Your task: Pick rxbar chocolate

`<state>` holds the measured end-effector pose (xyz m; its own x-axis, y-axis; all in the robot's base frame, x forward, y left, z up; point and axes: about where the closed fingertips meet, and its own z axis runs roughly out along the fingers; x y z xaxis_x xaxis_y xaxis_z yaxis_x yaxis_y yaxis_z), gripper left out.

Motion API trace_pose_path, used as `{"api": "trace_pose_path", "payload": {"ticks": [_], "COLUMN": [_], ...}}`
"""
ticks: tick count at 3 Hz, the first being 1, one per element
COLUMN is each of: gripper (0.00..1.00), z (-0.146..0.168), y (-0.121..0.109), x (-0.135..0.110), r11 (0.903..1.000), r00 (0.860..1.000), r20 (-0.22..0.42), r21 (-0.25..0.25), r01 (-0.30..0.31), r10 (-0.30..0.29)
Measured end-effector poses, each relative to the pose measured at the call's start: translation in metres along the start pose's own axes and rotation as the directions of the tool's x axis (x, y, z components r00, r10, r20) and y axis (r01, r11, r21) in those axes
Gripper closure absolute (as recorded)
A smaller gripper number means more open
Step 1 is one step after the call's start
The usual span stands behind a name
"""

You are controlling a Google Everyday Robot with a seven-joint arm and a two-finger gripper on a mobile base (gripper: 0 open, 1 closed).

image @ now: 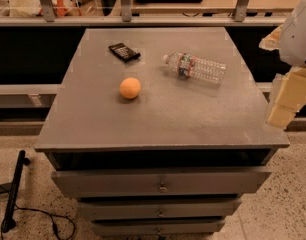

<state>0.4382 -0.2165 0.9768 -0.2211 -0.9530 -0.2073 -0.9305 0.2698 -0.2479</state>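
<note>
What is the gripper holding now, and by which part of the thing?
Nothing. The gripper hangs beside the right edge of the table, apart from everything on it; the rxbar chocolate lies untouched at the far left.

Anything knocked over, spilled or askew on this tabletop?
The water bottle lies on its side right of centre; no spill shows. The rxbar chocolate sits skewed on the table. The tool hangs beyond its right edge.
</note>
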Motion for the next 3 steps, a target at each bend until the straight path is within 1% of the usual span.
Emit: {"api": "trace_pose_path", "payload": {"ticks": [2, 3], "gripper": [0.0, 0.0], "z": [-0.002, -0.013], "y": [-0.002, -0.019], "x": [-0.002, -0.007], "r11": [0.9999, 0.9926], "r00": [1.0, 0.993], "r20": [0.007, 0.105], "r21": [0.015, 0.108], "r01": [-0.005, -0.055], "r10": [0.004, 0.044]}}
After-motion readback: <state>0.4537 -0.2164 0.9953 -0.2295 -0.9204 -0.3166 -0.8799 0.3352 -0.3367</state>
